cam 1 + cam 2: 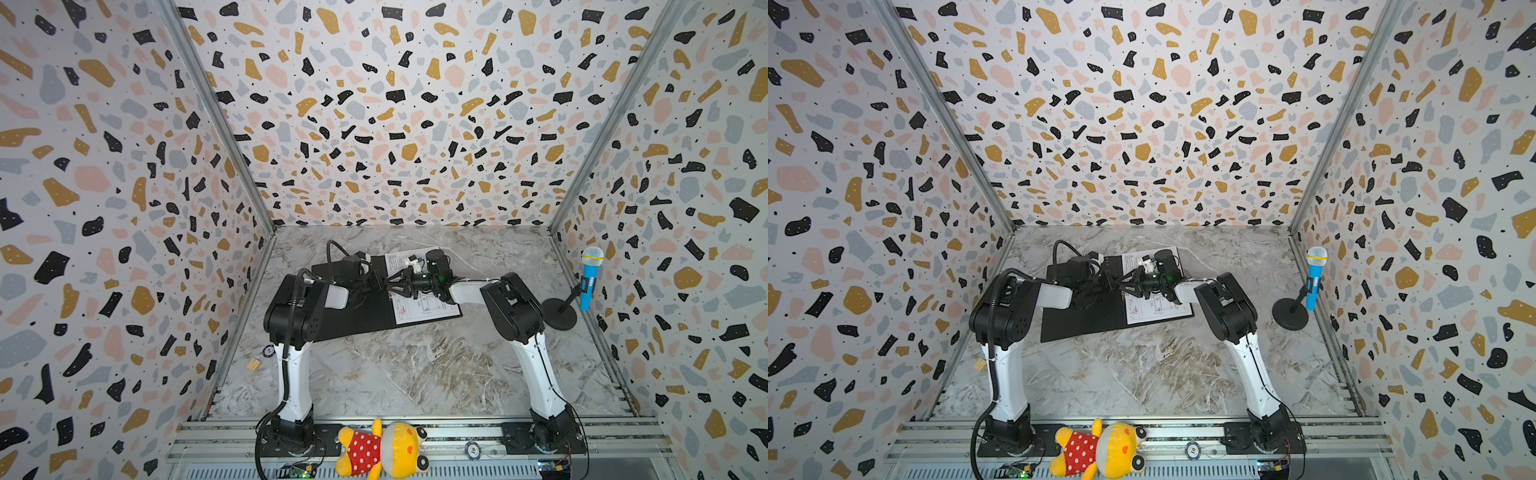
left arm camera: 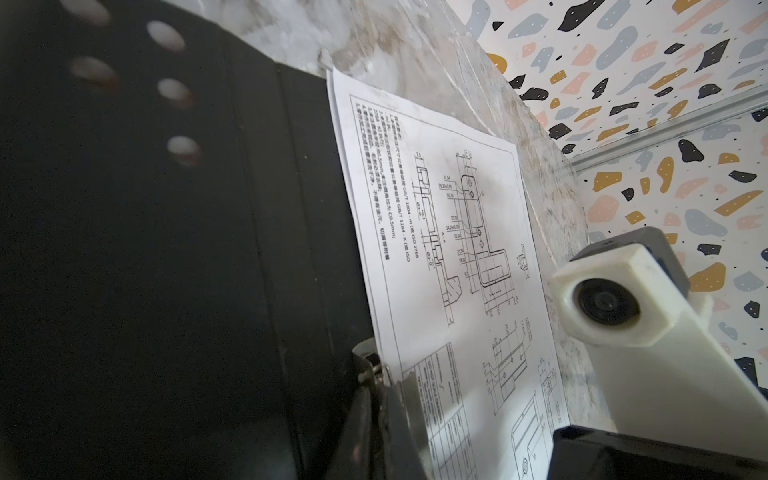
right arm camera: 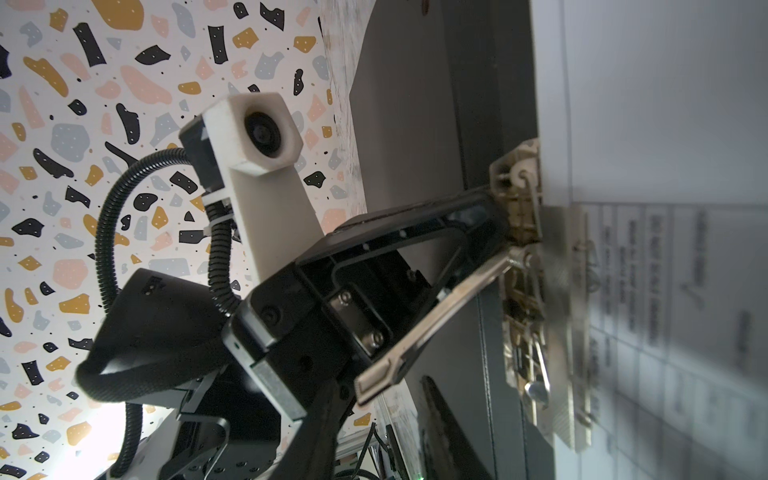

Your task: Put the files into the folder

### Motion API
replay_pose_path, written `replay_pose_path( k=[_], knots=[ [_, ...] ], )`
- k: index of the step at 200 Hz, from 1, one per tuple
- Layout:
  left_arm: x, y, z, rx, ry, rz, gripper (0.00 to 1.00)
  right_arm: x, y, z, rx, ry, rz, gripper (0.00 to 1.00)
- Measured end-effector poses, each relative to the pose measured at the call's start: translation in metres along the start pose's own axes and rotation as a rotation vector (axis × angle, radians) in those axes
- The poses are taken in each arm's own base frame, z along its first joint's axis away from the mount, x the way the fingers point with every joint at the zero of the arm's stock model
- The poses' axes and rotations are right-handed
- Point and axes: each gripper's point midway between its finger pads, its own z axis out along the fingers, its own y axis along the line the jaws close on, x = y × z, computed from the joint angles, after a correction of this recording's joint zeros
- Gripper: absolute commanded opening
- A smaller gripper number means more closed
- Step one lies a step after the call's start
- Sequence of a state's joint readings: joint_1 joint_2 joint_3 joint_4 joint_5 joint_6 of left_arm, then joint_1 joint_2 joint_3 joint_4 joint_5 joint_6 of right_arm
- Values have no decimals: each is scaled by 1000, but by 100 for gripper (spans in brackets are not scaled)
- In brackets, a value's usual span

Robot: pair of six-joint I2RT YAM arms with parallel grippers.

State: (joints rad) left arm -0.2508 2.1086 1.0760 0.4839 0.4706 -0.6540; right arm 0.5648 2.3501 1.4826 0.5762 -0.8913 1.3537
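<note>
The folder (image 1: 353,320) (image 1: 1084,324) lay open on the marble table (image 1: 415,374), black inside up. The metal spine clip (image 3: 519,216) (image 2: 374,365) sat on its middle fold.

On the right arm's side of the clip lay the files (image 1: 424,309) (image 1: 1154,309) (image 2: 436,228), flat on the black leaf. The sheet of line drawings was on top, and a second sheet's edge showed just beneath it along the clip side. Their long edge ran right against the clip. In the right wrist view a blurred metal plate of the clip overlapped that edge.

The left gripper (image 1: 384,284) (image 3: 498,241) reached the clip from the bare black leaf on the other side. Its jaws were closed together and its tips touched the clip's body. A silver lever ran back from the clip along its lower finger, but whether the jaws pinched that lever could not be told. The files lay just beyond its tips, across the clip.

The right gripper (image 1: 397,284) (image 1: 1131,286) hung over the files just beside the clip, nose to nose with the left one. How far apart its jaws stood could not be made out.
</note>
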Motion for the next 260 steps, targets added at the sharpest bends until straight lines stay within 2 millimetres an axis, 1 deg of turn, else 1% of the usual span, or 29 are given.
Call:
replay_pose_path(
  k=[42, 82, 116, 170, 210, 238, 260],
  knots=[
    [0, 0, 0, 1, 0, 11, 7, -1, -3, 0, 3, 1, 15, 30],
    [0, 0, 0, 2, -2, 16, 7, -2, -2, 0, -1, 0, 18, 30],
    [0, -1, 0, 4, -2, 17, 7, -2, -1, 1, -5, 4, 20, 23],
    [0, -1, 0, 5, 0, 17, 7, -1, 1, 1, -11, 9, 17, 18],
    [1, -1, 0, 10, 3, 17, 7, 0, 2, 0, -17, 14, 10, 11],
    [1, -1, 0, 11, 4, 17, 7, 4, -3, -1, -16, 27, 10, 8],
    [1, -1, 0, 11, 4, 17, 7, 9, -7, -1, -17, 44, 6, 3]
  ],
)
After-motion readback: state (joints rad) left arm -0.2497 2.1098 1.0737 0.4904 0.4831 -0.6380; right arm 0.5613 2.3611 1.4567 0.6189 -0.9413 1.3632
